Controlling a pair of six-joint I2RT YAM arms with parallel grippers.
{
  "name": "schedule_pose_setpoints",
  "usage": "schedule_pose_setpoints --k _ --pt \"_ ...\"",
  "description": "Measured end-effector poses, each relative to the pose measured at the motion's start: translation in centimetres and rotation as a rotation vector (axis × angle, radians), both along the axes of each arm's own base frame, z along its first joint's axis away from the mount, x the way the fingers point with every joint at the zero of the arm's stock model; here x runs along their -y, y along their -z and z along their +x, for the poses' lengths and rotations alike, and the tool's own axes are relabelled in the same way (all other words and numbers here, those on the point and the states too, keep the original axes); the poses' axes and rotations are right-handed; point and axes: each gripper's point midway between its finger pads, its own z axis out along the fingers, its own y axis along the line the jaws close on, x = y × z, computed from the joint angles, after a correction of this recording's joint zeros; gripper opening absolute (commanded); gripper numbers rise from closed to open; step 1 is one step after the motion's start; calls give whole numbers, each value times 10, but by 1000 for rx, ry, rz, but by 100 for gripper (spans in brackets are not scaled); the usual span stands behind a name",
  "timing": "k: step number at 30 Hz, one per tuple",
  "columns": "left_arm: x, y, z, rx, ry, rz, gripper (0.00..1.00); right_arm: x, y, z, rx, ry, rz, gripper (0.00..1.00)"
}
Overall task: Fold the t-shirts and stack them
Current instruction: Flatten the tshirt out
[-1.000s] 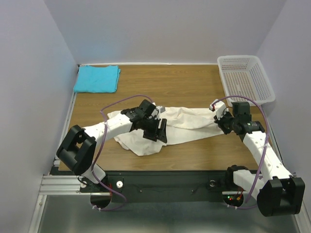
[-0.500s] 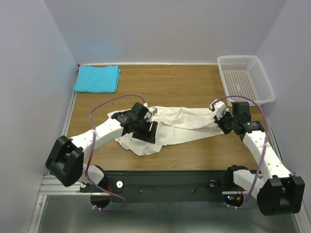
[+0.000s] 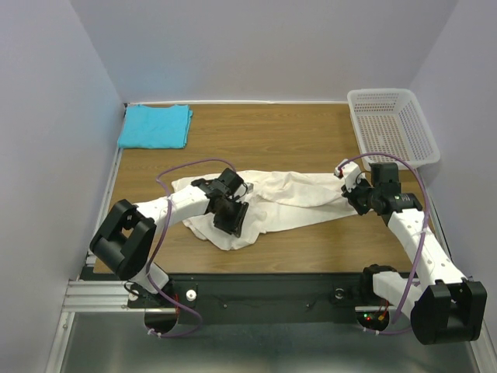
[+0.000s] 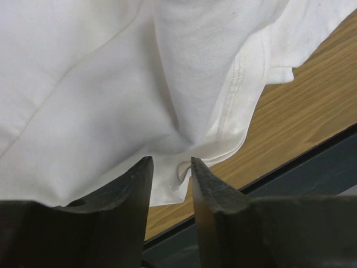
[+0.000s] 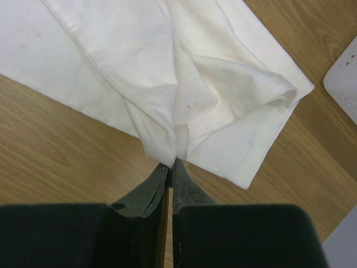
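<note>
The cream-white t-shirt (image 3: pixel 295 198) lies rumpled across the table's middle, stretched from left to right. A turquoise t-shirt (image 3: pixel 155 126) rests folded at the far left corner. My left gripper (image 3: pixel 231 220) points down onto the white shirt's bunched near-left part. In the left wrist view its fingertips (image 4: pixel 146 164) stand apart, and a small fold of the hem (image 4: pixel 181 170) rises in the gap of the left gripper (image 4: pixel 171 162). My right gripper (image 5: pixel 172 163) is shut on a pinched bunch of the white shirt (image 5: pixel 167 67) at its right end (image 3: pixel 351 194).
A white mesh basket (image 3: pixel 392 124) stands at the far right; its corner (image 5: pixel 345 84) shows in the right wrist view. The table's near edge and dark rail (image 4: pixel 312 162) run just beyond the shirt's hem. Walls close in on both sides.
My left gripper has shifted left and toward the near edge over the white shirt, and its jaws have narrowed. The right gripper has kept its hold without moving.
</note>
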Motion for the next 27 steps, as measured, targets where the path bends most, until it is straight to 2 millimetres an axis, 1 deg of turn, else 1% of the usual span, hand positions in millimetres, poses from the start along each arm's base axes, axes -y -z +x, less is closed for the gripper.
schedule_pose_setpoints --k 2,5,8,9,12,14,19,23,27 --pt "1 0 -1 -5 6 -6 38 0 0 0 0 0 0 1" --pt "4 -1 -5 -14 19 -18 29 0 0 0 0 0 0 1" --pt "6 -2 -7 -27 26 -32 28 0 0 0 0 0 0 0" --pt "7 -2 -8 -30 27 -35 31 0 0 0 0 0 0 0" --pt "6 -3 -10 -40 31 -31 52 0 0 0 -1 0 0 1" --pt "4 -3 -12 -42 34 -22 57 0 0 0 -1 -1 0 1" --pt "1 -6 -12 -30 28 -10 57 0 0 0 -1 0 0 1" --pt "3 -9 -11 -28 31 -22 57 0 0 0 -1 0 0 1" --pt "7 -13 -14 -43 41 -48 54 0 0 0 -1 0 0 1"
